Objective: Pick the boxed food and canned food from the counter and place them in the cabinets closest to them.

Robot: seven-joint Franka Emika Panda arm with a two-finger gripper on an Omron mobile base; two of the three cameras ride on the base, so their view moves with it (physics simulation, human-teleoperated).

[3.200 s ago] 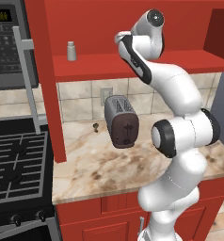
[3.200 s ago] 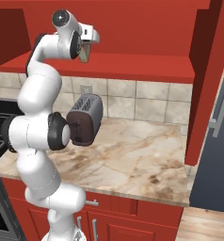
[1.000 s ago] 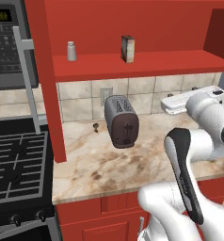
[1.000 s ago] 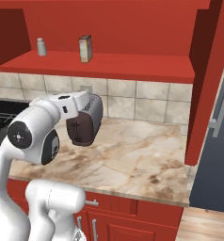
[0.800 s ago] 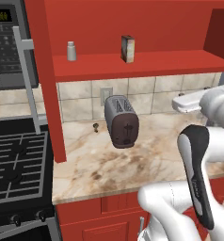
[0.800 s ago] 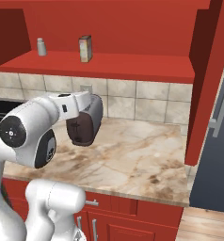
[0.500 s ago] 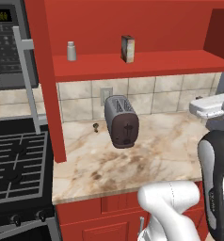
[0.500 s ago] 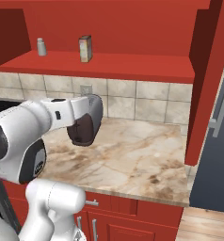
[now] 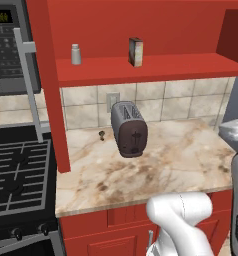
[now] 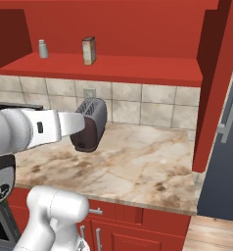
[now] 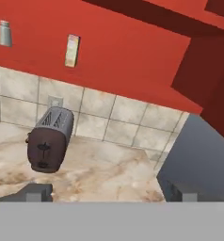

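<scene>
I see the boxed food (image 9: 135, 51) upright on the cabinets' shelf (image 9: 156, 68); end effector (image 11: 109, 194) spread apart, holding nothing.

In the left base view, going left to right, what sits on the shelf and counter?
Grey shaker on the red shelf, then the toaster on the counter, then the boxed food on the shelf.

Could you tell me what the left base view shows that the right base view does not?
The left base view alone has the stove grates and the microwave at its left. Both base views have the grey fridge at their right edge. Both share the boxed food standing upright on the red shelf, the grey shaker, the toaster and the counter.
</scene>
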